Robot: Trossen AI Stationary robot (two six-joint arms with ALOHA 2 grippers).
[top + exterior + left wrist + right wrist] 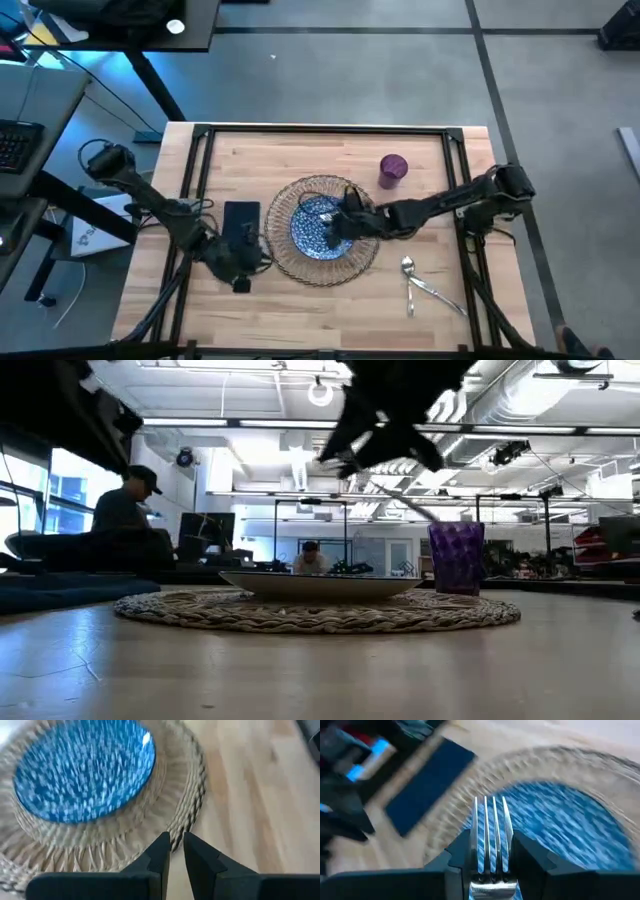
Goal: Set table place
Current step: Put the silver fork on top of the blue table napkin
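On the table (300, 310), a blue-white speckled plate (318, 230) lies on the round wicker mat (322, 262). A dark navy napkin (241, 220) lies flat just left of the mat, and a purple cup (393, 168) stands far right of it. A spoon (408, 270) and a knife (438, 290) lie near right of the mat. My right gripper (340, 222) hangs over the plate, shut on a silver fork (490, 825). My left gripper (176, 850) hovers by the mat's near-left rim at the napkin's near end, shut with nothing between its fingers. My right gripper pinches the fork between its two fingers at the neck just behind the tines (490, 879). The tines (490, 820) stick out forward past the fingertips, along the fingers, toward the table's left. The fork is lifted clear above the plate (560, 830).
A black rail frame (200, 180) runs along the table's left, right and far sides. Bare wood lies in front of the mat and at the far left. A desk with a keyboard (15, 145) stands beyond the left edge. People sit in the room behind (125, 510).
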